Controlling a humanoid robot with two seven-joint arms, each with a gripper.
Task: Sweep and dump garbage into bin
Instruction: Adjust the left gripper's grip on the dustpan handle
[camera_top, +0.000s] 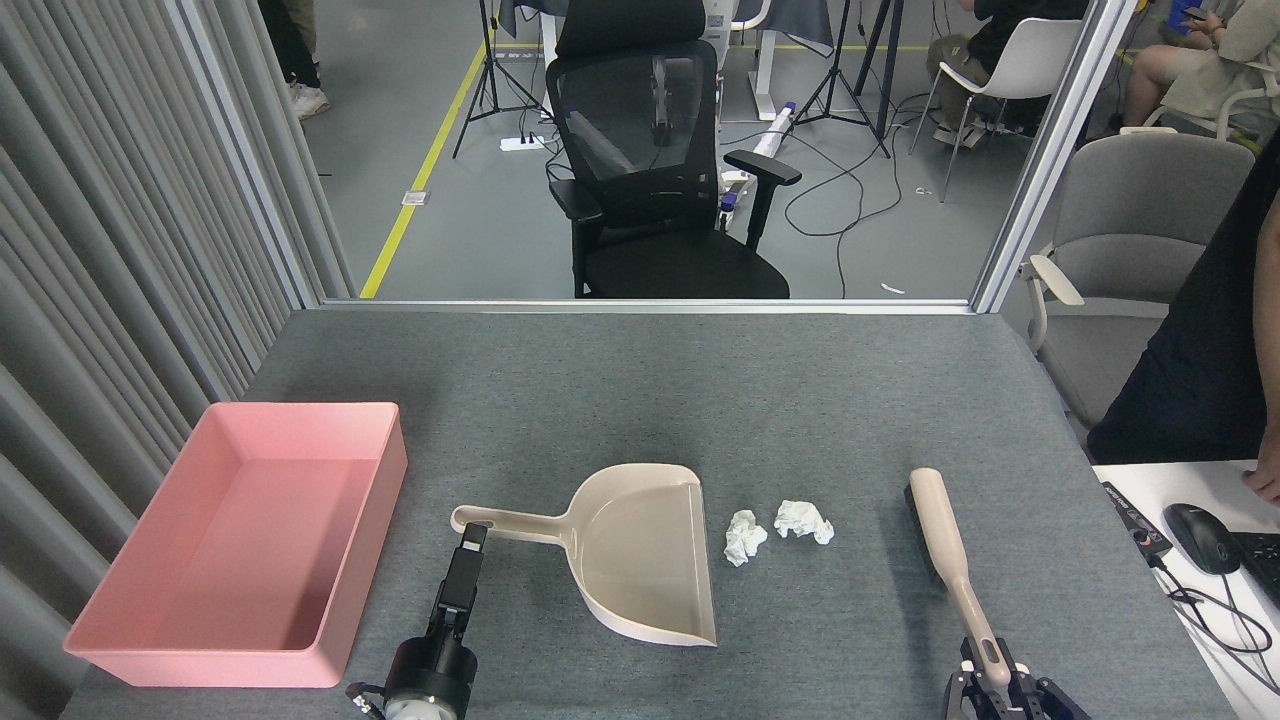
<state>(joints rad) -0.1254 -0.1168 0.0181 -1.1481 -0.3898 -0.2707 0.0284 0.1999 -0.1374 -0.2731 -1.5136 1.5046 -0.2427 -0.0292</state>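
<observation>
Dustpan (640, 550) lies mouth toward two tissue wads (775, 530), ready to receive them; right gripper (985, 680) clamps the brush (950, 560) handle; left gripper (470, 545) opening cannot be told.

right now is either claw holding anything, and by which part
The right claw grips the brush by the near end of its handle. The left claw holds nothing; its tip sits just short of the dustpan handle.

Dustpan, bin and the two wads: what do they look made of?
Dustpan: beige plastic by its look, smooth moulded shell with a slight sheen. Bin: pink plastic, glossy walls, rounded rim. Wads: white tissue or thin paper, matte and crumpled.
</observation>
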